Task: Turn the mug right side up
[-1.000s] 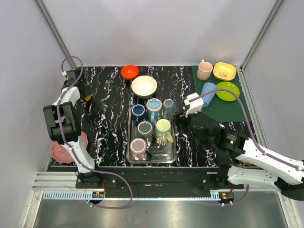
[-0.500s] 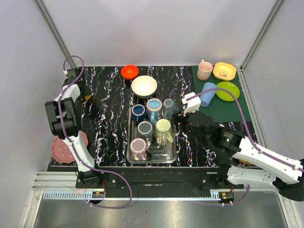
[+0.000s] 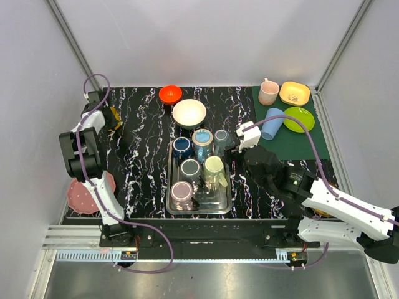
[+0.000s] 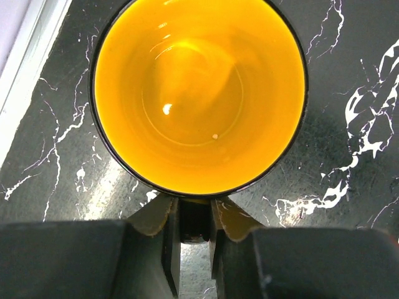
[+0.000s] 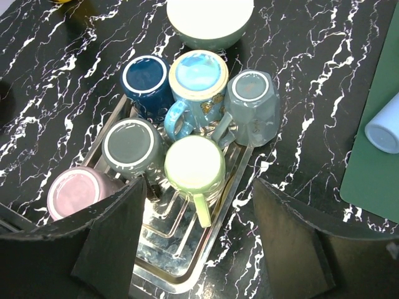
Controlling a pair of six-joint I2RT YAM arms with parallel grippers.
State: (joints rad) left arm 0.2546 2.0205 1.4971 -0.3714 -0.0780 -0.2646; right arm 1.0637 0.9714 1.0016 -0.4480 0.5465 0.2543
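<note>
A black mug (image 4: 199, 93) with a yellow inside fills the left wrist view, its mouth turned up toward the camera. My left gripper (image 4: 190, 218) is shut on its dark handle (image 4: 192, 225), which is pinched between the two jaws. From above, this gripper (image 3: 112, 118) is at the table's far left edge, and only a sliver of yellow from the mug shows under it. My right gripper (image 5: 199, 187) hangs open above a steel tray (image 5: 187, 280), over an upside-down light green mug (image 5: 194, 165). Several other mugs stand bottom-up in that tray (image 3: 221, 202).
A white bowl (image 3: 189, 113) and an orange bowl (image 3: 169, 94) sit behind the tray. On the green mat at back right are a pink mug (image 3: 269, 92), a lying blue cup (image 3: 272, 123), a yellow dish (image 3: 294, 93) and a green plate (image 3: 299, 119). A pink plate (image 3: 81, 193) lies near left.
My left gripper has closed onto the mug's handle and shifted slightly toward the back. The right arm has crept a little toward the back-left above the tray.
</note>
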